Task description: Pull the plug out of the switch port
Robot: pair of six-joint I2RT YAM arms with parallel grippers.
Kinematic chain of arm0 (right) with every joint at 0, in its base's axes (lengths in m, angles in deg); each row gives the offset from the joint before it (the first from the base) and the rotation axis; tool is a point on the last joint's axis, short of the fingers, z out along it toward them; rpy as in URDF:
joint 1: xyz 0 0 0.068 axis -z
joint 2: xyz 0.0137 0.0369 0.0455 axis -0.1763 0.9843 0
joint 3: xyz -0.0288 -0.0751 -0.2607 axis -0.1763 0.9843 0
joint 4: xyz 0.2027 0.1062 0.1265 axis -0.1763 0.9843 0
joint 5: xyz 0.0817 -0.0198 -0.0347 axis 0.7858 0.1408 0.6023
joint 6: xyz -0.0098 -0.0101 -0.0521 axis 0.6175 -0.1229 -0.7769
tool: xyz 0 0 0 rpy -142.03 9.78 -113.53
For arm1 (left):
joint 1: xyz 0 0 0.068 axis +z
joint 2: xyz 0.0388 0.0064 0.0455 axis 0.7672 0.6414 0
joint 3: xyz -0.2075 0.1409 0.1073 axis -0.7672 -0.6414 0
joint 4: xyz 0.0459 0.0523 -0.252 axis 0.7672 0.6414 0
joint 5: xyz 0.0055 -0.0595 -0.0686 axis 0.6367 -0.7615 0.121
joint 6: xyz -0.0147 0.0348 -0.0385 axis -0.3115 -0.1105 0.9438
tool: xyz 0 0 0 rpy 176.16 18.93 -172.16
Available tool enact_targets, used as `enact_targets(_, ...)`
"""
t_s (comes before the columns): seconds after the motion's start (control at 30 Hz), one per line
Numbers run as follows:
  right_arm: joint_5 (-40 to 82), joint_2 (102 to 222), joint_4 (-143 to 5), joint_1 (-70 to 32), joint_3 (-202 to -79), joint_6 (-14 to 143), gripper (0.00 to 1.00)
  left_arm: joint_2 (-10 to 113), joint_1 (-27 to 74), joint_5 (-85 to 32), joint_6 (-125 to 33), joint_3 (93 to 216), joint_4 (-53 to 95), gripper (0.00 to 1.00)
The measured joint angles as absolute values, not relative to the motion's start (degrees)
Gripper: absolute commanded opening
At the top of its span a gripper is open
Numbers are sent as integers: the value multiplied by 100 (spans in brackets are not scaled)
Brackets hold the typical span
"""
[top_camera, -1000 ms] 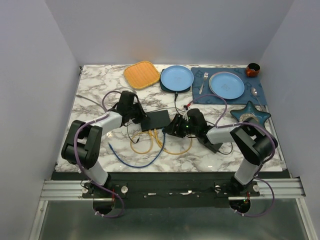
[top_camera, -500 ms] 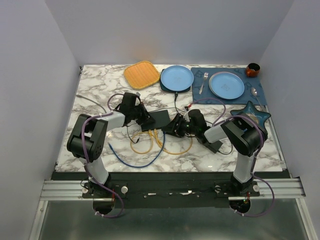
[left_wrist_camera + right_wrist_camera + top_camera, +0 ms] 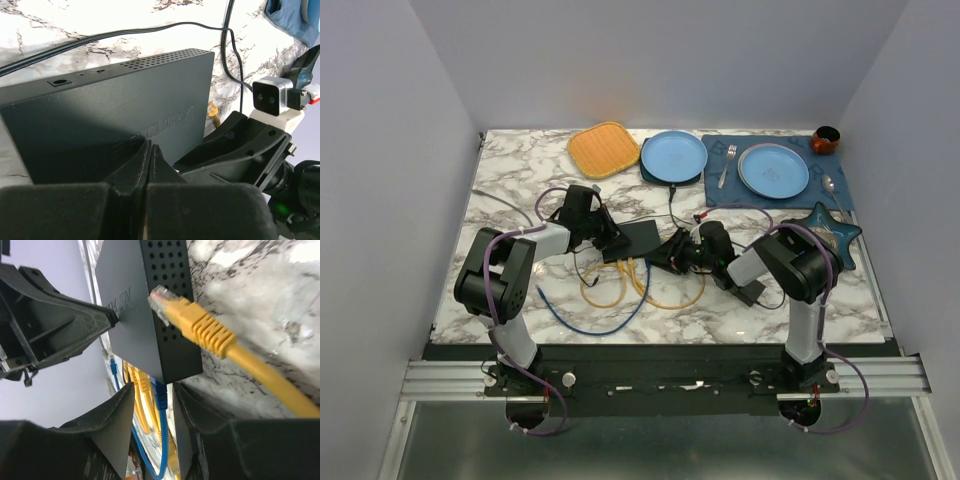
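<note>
You are working to pull a plug from the switch (image 3: 635,240), the flat black box lying mid-table between both arms. Your left gripper (image 3: 150,150), fingers pressed together, is bearing down on the box's top near its middle. Your right gripper (image 3: 154,392) is sitting at the near right corner, jaws partly spread around the blue plug (image 3: 161,402) beside yellow plugs (image 3: 141,387) in the port row. They are not pinching it yet. A loose yellow plug (image 3: 197,322) is lying just beside the box's perforated side. Be squeezing the latch tab and drawing straight out from the port, with the left arm pressing firmly so the box is not sliding.
</note>
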State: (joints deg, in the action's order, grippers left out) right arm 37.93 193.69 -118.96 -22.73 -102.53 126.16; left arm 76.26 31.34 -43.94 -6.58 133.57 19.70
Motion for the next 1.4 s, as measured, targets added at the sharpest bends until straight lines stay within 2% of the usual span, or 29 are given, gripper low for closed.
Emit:
enact_targets(0.27,3802,19640,-12366,-2233,-10253,12900,38,7626,3134,-4394,-658,13357,1970,0)
enact_targets(0.53,3806,19727,-12386,-2233,-10334,12948,36,7626,3134,-4396,-658,13357,1970,0)
enact_targets(0.83,3852,19782,-12329,-2236,-10375,13010,28,7634,3134,-4407,-649,13357,1961,0)
enact_targets(1.03,3892,19850,-12416,-2233,-10377,13097,20,7634,3134,-4407,-641,13357,1961,0)
enact_targets(1.13,3905,19876,-12491,-2233,-10375,13099,11,7634,3134,-4407,-641,13357,1961,0)
enact_targets(1.2,3907,19885,-12517,-2233,-10375,13097,2,7634,3134,-4407,-639,13353,1959,0)
enact_targets(1.4,3924,19889,-12521,-2233,-10375,12977,1,7573,3125,-4440,-560,13257,1913,0)
